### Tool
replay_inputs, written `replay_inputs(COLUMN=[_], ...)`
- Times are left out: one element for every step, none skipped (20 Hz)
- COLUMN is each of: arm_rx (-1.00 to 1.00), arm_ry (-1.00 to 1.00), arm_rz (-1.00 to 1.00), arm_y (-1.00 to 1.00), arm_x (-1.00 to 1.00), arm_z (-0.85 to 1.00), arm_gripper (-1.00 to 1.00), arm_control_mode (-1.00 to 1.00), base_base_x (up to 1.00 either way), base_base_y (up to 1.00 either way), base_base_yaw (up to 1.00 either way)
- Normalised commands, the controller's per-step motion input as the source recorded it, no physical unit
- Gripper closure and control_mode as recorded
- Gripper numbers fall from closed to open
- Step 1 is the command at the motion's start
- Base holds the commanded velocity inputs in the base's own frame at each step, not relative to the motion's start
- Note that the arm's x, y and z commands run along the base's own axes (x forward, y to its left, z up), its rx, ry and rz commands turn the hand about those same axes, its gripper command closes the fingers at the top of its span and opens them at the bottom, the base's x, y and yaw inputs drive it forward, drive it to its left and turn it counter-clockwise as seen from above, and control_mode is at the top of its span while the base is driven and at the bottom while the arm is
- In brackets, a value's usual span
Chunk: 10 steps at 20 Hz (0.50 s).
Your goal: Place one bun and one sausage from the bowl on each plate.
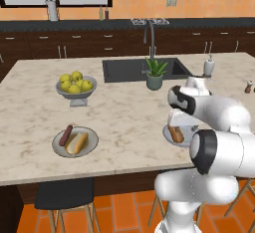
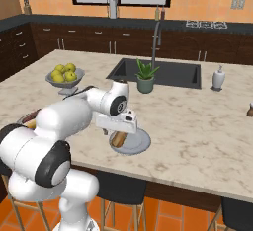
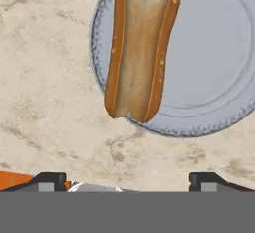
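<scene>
Evidently marble island counter [image 1: 124, 117], sink [image 1: 129, 70] inset; backsplash looks orange.

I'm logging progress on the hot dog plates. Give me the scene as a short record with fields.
gripper: open, above the near plate, holding nothing
near plate: holds one bun, its end over the rim; no sausage visible
far plate: holds a bun and a sausage side by side
left to do: sausage for the near plate
</scene>
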Motion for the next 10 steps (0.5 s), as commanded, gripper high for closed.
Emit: replay_inputs(arm_rx=[0.00, 0.00, 0.00, 0.00, 0.00, 0.00, 0.00, 0.00, 0.00, 0.00], arm_ry=[-0.14, -0.21, -0.21, -0.23, -0.26, -0.27, -0.38, -0.49, -0.38, -0.50], arm_rz=[0.00, 0.00, 0.00, 0.00, 0.00, 0.00, 0.00, 0.00, 0.00, 0.00], arm_y=[0.00, 0.00, 0.14, 0.09, 0.00, 0.06, 0.16, 0.12, 0.15, 0.18], arm_x=[-1.00, -1.00, -0.90, -0.76, -0.77, -0.72, -0.79, -0.79, -0.45, -0.64], arm_z=[0.83, 0.86, 0.81, 0.86, 0.88, 0.75, 0.62, 0.54, 0.31, 0.36], arm_gripper=[-1.00, -1.00, -1.00, -1.00, -1.00, -1.00, -1.00, -1.00, -1.00, -1.00], arm_control_mode=[-1.00, -1.00, -1.00, -1.00, -1.00, -1.00, -1.00, -1.00, -1.00, -1.00], base_base_x=[0.00, 0.00, 0.00, 0.00, 0.00, 0.00, 0.00, 0.00, 0.00, 0.00], base_base_y=[0.00, 0.00, 0.00, 0.00, 0.00, 0.00, 0.00, 0.00, 0.00, 0.00], base_base_yaw=[0.00, 0.00, 0.00, 0.00, 0.00, 0.00, 0.00, 0.00, 0.00, 0.00])
